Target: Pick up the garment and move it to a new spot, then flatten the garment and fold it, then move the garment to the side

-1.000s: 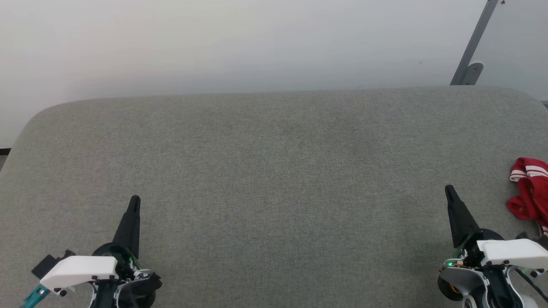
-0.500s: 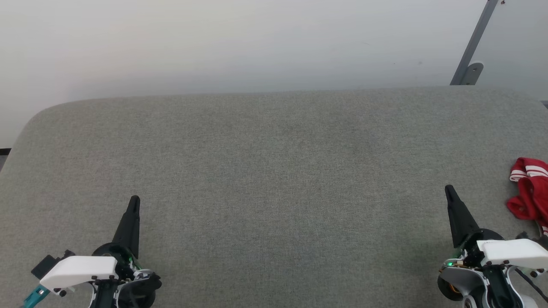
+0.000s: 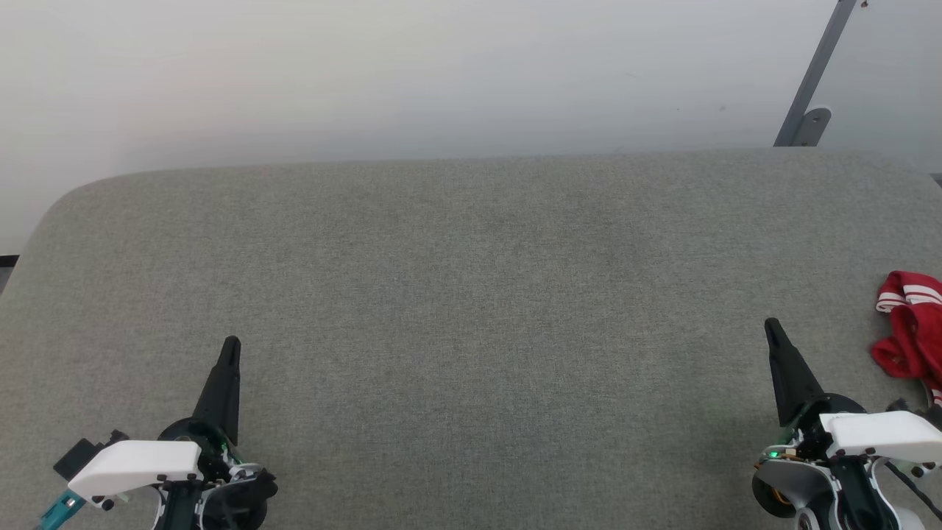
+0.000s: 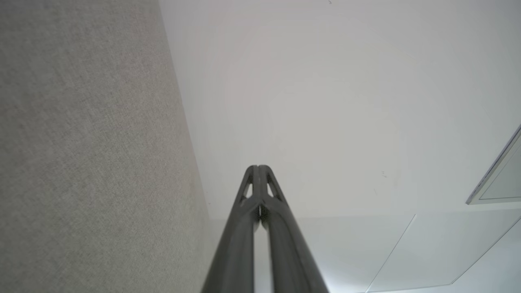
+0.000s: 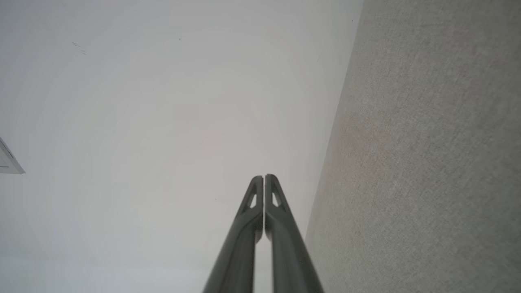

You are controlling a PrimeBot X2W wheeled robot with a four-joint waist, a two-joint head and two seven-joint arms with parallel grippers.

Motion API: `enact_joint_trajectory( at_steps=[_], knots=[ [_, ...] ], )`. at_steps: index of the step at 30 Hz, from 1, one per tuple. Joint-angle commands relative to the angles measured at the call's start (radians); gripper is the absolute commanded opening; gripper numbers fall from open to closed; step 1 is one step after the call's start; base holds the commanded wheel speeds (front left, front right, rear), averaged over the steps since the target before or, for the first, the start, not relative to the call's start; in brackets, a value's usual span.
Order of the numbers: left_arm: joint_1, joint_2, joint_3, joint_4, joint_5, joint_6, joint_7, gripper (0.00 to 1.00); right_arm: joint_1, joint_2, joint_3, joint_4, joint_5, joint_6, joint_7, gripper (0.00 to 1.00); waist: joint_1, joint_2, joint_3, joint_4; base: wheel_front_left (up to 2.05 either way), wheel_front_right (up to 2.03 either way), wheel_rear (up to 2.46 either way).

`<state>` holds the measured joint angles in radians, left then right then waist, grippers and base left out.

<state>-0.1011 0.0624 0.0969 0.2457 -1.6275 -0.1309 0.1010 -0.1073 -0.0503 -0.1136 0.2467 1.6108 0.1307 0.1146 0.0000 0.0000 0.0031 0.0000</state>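
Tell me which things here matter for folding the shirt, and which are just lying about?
For the job:
garment, red with white stripes, bunched at the right edge
left gripper and right gripper, both shut and empty
grey padded surface, the work area

Just there:
metal post with its bracket
white wall

light: bright, even, diffuse | shadows: faint | focus: sharp | wrist views: wide-angle stretch

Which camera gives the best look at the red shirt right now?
The head view: the red shirt lies bunched at the right edge of the grey table, partly cut off by the frame. The wrist views face the table and the white wall.
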Motion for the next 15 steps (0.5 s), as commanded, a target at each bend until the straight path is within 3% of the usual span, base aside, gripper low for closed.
enact_joint_trajectory(
  at_steps=[1,15],
  knots=[
    [-0.014,-0.001,0.004,-0.001,0.003,0.0,0.004,0.0,-0.005,0.002,0.0,0.0,0.004,0.0,0.001,0.0,0.0,0.0,0.0,0.0,0.0,0.0,0.0],
    [-0.013,-0.003,0.007,-0.001,0.006,0.0,0.005,0.0,-0.005,0.002,0.001,0.0,0.004,0.0,0.001,0.0,0.0,0.0,0.0,0.0,0.0,0.0,0.0]
  ],
)
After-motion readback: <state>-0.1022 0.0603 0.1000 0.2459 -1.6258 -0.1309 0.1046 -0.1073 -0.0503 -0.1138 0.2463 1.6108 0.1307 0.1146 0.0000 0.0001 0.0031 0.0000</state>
